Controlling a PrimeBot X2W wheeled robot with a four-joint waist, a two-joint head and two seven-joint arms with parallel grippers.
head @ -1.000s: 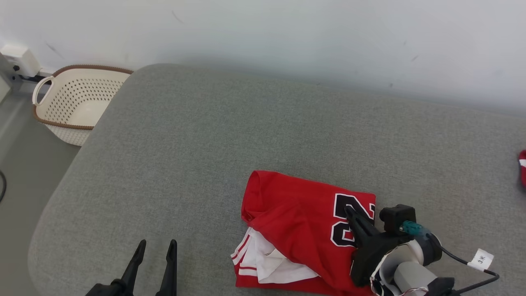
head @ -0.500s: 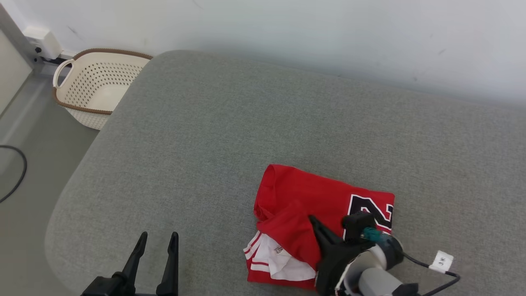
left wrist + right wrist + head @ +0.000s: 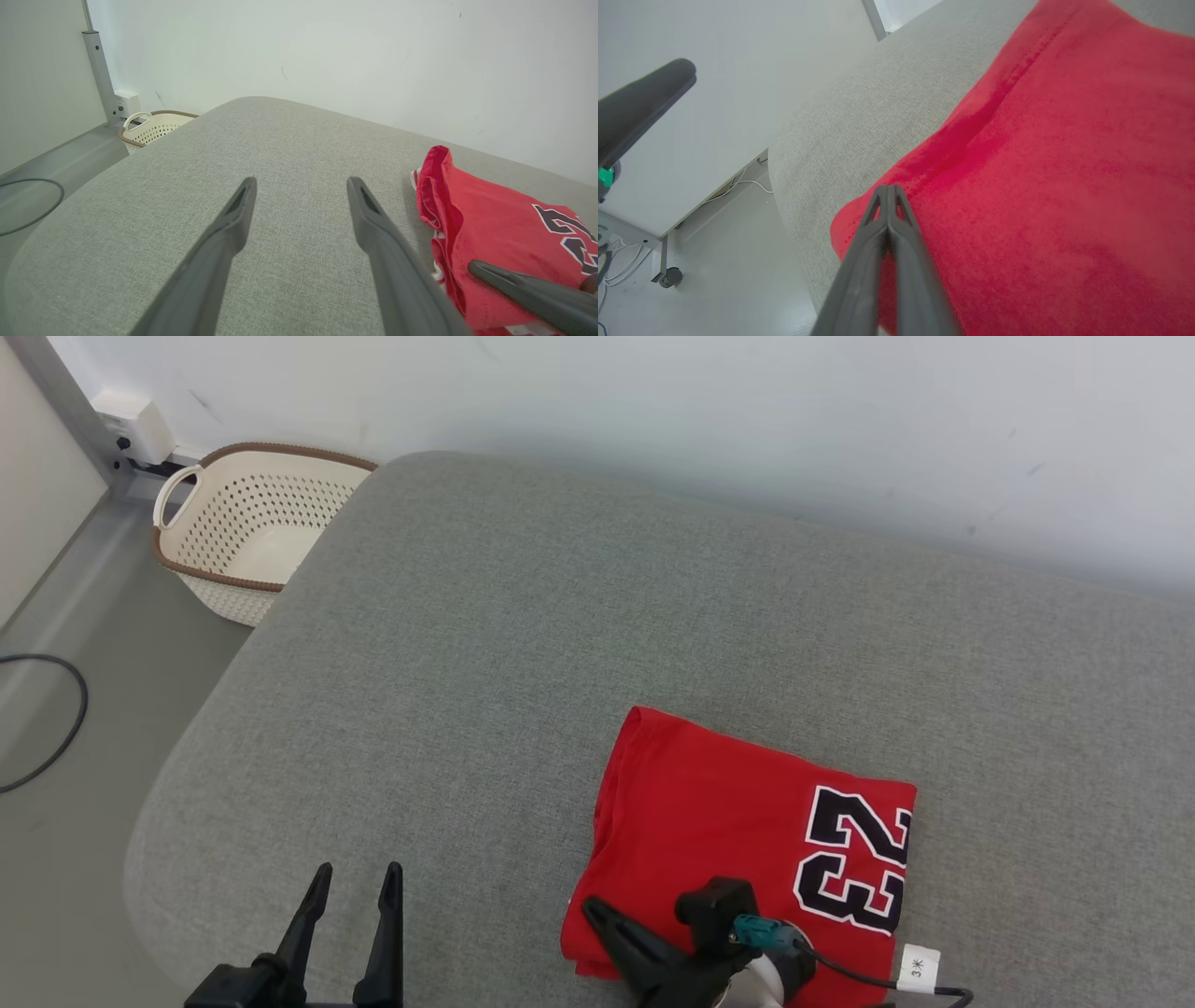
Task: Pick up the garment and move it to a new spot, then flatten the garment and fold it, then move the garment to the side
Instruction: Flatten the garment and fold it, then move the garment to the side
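The garment (image 3: 738,803) is a red jersey with a black "23", lying folded in a neat block on the grey cushion (image 3: 523,616), near its front edge. My right gripper (image 3: 595,908) is shut, its tips pinching the near left edge of the jersey's top layer. In the right wrist view the closed fingers (image 3: 888,187) meet right at a corner of the red cloth (image 3: 1041,163). My left gripper (image 3: 358,870) stands open over bare cushion, left of the jersey. In the left wrist view its fingers (image 3: 302,182) hold nothing and the garment (image 3: 490,219) lies to their right.
A cream perforated basket (image 3: 252,523) stands on the floor past the cushion's far left corner, by the wall. A dark cable (image 3: 56,747) loops on the floor at the left. The cushion's rounded front left edge is nearer my left gripper than my right.
My right gripper has swept left and nearer, drawing the red top layer over the white inner part, which is now covered. The head camera has also shifted. The left gripper has stayed put.
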